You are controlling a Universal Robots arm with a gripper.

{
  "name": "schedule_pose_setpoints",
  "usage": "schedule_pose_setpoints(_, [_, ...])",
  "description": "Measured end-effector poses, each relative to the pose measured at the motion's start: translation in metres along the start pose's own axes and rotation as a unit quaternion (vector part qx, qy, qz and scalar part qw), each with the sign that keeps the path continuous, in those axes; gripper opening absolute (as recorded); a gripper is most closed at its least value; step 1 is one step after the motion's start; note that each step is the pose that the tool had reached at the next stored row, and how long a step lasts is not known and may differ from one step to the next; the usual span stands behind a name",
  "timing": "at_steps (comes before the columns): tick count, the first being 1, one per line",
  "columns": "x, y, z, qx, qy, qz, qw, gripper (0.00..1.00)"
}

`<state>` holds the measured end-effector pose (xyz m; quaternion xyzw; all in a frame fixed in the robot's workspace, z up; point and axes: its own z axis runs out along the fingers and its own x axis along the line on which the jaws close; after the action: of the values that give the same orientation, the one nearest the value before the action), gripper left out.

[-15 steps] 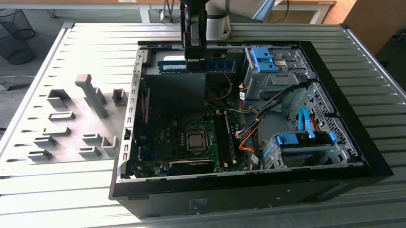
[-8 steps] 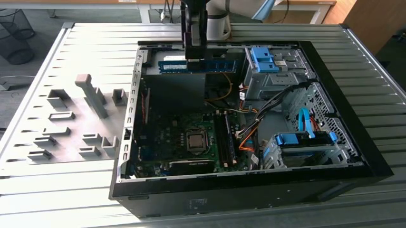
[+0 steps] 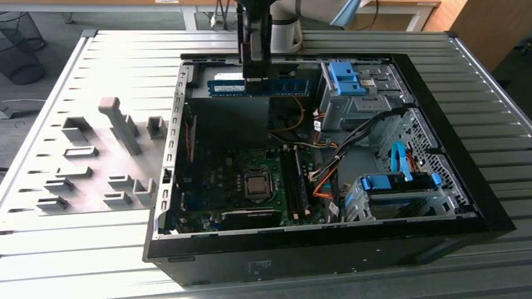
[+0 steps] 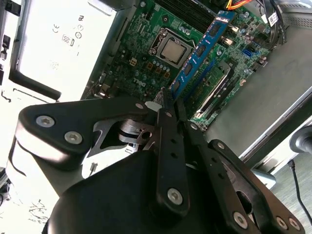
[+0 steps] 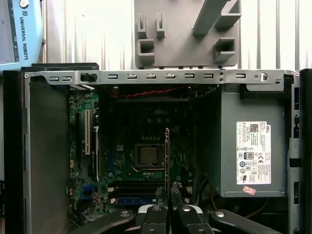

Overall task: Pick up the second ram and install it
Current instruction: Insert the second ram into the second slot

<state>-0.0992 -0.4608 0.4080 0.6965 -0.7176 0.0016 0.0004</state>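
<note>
Second ram [image 4: 202, 45], blue with black chips, clamped near its middle in the pincer [image 4: 168, 108] and raised above the motherboard [image 4: 146, 68] inside the open computer case [image 3: 465, 187]. Seen edge-on in the first wrist view [image 5: 167, 156], rising straight out from between the closed fingertips [image 5: 161, 195]. In the exterior view, held flat-side-on [image 3: 266, 87] near the far wall of the case, level along its length, with a pale label [image 3: 227, 88] at the end toward the exterior view's left; print on it too small to make out. Pincer [image 3: 255, 71] gripping the stick from above near its middle. White sticker with printed marks and a small red tag on the grey power supply [image 5: 253, 151]. Grey holder blocks [image 3: 91, 168] on the slatted bench [image 3: 83, 255], outside the case at the exterior view's left.
</note>
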Motion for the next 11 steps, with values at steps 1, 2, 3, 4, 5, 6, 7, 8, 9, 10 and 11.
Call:
schedule_pose_setpoints(1, [0.0,0.0,0.0002,0.0,0.0001,0.002,1.0,0.14])
schedule_pose_setpoints(2, [0.0,0.0,0.0004,0.0,0.0002,0.004,1.0,0.14])
schedule_pose_setpoints(3, [0.0,0.0,0.0006,0.0,0.0002,0.006,1.0,0.14])
schedule_pose_setpoints(4, [0.0,0.0,0.0009,0.0,0.0003,0.007,1.0,0.14])
schedule_pose_setpoints(5, [0.0,0.0,0.001,0.0,0.0004,0.009,1.0,0.14])
schedule_pose_setpoints(6, [0.0,0.0,0.0012,0.0,0.0005,0.011,0.9999,0.14])
schedule_pose_setpoints(7, [0.0,0.0,0.0014,0.0,0.0007,0.014,0.9999,0.14])
schedule_pose_setpoints(8, [0.0,0.0,0.0016,0.0,0.0008,0.017,0.9999,0.14])
schedule_pose_setpoints(9, [0.0,0.0,0.0018,0.0,0.001,0.019,0.9998,0.14])
schedule_pose_setpoints(10, [0.0,0.0,0.002,0.0,0.0011,0.022,0.9998,0.14])
schedule_pose_setpoints(11, [0.0,0.0,0.0023,0.0,0.0011,0.026,0.9996,0.14])
